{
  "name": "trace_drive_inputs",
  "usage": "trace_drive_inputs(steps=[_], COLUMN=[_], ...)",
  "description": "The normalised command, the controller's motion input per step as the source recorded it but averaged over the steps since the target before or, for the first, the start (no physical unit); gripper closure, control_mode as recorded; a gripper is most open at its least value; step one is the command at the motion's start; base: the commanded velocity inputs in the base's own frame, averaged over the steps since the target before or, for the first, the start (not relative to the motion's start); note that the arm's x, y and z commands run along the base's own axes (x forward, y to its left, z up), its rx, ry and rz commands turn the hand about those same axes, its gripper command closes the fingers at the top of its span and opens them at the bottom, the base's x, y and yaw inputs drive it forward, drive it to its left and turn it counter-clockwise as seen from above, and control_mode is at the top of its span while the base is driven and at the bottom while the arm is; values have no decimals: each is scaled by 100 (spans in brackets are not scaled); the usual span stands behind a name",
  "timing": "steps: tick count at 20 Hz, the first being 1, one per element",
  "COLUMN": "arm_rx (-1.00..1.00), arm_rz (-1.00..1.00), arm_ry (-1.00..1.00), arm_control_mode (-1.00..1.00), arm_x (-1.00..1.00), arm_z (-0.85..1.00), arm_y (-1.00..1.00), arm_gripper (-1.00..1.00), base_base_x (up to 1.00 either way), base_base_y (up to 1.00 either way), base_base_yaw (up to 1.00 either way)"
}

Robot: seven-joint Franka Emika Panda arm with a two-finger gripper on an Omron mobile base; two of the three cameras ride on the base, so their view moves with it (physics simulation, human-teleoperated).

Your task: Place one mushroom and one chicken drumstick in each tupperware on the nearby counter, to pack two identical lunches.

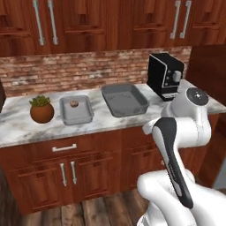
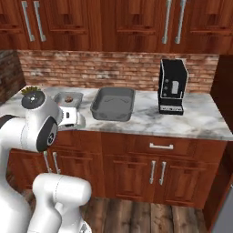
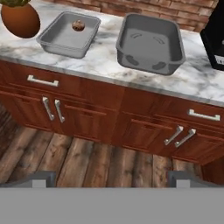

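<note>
While the arm stands back, left base view: small tupperware [image 1: 76,110] holds 1 mushroom [image 1: 74,103]; right base view: wide tupperware [image 2: 113,103] bare on counter [image 2: 195,120], awaiting food; hand view: gripper [image 3: 112,178] spread wide, carrying nothing.

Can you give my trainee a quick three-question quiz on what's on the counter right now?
1. True or false: the wider tray already holds food.
2. What lies in the small tray? A) a drumstick B) a small brown mushroom C) nothing
3. Fill in: on the counter, the black coffee machine stands at one end of the row and the ____ at the other.

Key:
1. False; it looks empty.
2. B; the mushroom sits near the tray's far wall.
3. Plant pot, beside the small tray.
</note>
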Motion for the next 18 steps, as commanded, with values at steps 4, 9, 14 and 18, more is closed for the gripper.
trace_drive_inputs(steps=[4, 9, 14, 18], arm_rx=[0, 0, 0, 0], arm_rz=[0, 0, 0, 0], arm_ry=[0, 0, 0, 0], arm_control_mode=[100, 100, 100, 100], arm_x=[0, 0, 0, 0], arm_z=[0, 0, 0, 0], arm_y=[0, 0, 0, 0], arm_gripper=[-100, -100, -100, -100], base_base_x=[0, -31, -100, -99], base_base_y=[-100, -84, -46, -60], base_base_yaw=[0, 2, 9, 6])
